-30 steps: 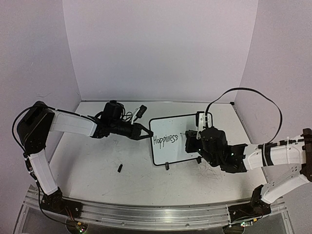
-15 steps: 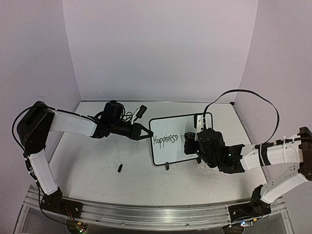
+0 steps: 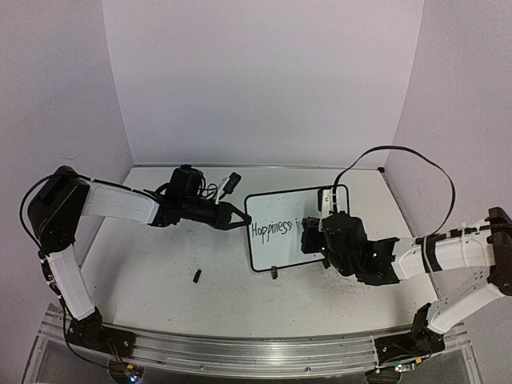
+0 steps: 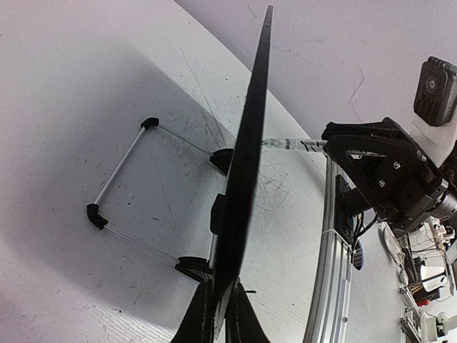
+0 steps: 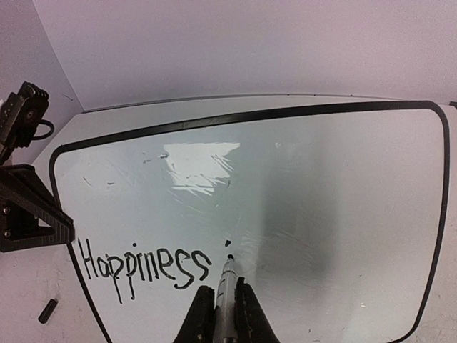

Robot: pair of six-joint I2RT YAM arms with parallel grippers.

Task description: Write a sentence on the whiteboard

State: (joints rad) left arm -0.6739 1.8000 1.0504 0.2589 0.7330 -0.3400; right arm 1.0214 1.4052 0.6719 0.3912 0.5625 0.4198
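Observation:
The whiteboard [image 3: 282,208] stands upright on the table, tilted back on its small black feet [image 4: 193,268]. On it is the sentence [image 5: 143,266], one word reading "Happiness" [image 3: 270,230]. My left gripper [image 3: 242,222] is shut on the whiteboard's left edge, which the left wrist view shows edge-on [image 4: 246,164] between the fingers [image 4: 203,321]. My right gripper [image 5: 227,304] is shut on a silver marker [image 5: 228,286]. The marker's tip sits at the board just right of the last "s", below a small black dot [image 5: 228,243].
A small black marker cap [image 3: 197,276] lies on the table left of the board, also in the right wrist view as the cap [image 5: 47,309]. An aluminium rail [image 3: 240,352] runs along the near edge. Walls close in the back and both sides.
My right gripper has shifted a little to the left with the marker, closer to the end of "Happiness". The left gripper and the whiteboard have not moved.

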